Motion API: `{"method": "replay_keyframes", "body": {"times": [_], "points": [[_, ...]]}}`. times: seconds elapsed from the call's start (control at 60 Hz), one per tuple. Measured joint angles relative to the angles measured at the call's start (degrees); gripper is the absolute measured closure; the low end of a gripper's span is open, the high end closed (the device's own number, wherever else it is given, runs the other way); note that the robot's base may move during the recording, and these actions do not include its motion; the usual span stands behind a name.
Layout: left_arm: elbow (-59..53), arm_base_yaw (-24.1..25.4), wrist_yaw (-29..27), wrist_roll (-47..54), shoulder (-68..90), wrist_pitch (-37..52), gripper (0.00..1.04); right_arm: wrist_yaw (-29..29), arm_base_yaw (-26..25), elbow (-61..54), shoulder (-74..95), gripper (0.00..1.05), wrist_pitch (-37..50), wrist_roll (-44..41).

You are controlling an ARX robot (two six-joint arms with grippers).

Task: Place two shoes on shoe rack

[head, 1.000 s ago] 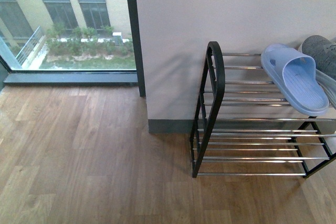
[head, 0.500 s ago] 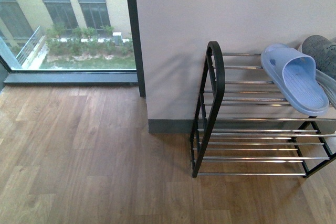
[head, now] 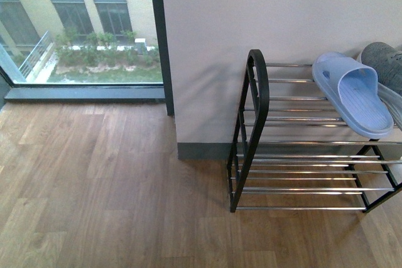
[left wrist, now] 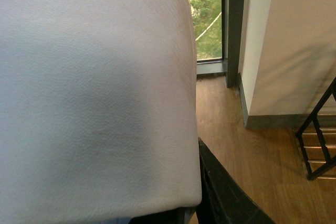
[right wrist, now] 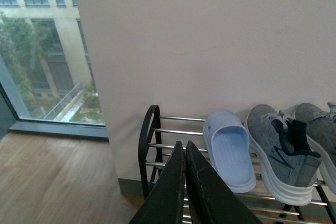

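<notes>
Nothing has moved since earlier. Both shoes [right wrist: 281,156] sit on the shoe rack [right wrist: 157,145] beside the slipper [right wrist: 228,150]; your right claw [right wrist: 184,148] is closed and empty; left claw can't tell.

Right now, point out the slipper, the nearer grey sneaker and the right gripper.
blue slipper [right wrist: 228,153], right wrist view, on its footbed.
grey sneaker [right wrist: 275,153], right wrist view, on its knit upper.
right gripper [right wrist: 184,148], right wrist view, at the closed fingertips.
</notes>
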Motion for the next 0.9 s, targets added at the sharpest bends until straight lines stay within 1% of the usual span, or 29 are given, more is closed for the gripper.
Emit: {"method": "replay_keyframes", "body": {"times": [0.133,0.167,0.467,0.567,0.7,0.734,0.9], "points": [[0.00,0.00,0.02,0.00,0.00,0.00,1.03,0.00,0.00,0.00,-0.02,1.03,-0.02,0.00],[0.00,0.00,0.00,0.00,0.00,0.00,1.03,0.02,0.00,0.00,-0.02,1.00,-0.02,-0.04],[0.00,0.00,0.00,0.00,0.00,0.00,1.03,0.00,0.00,0.00,-0.09,0.53,-0.02,-0.04],[0.00,0.07,-0.35,0.00,0.00,0.00,1.03,-0.22,0.00,0.00,-0.09,0.32,-0.02,-0.04],[0.00,0.04,-0.15,0.00,0.00,0.00,1.03,-0.20,0.00,0.00,-0.09,0.11,-0.02,-0.04],[0.00,0.07,-0.17,0.00,0.00,0.00,1.03,-0.22,0.00,0.00,-0.09,0.08,-0.02,-0.04],[0.00,0.04,0.02,0.00,0.00,0.00,1.03,0.00,0.00,0.00,-0.11,0.09,-0.04,-0.04]]}}
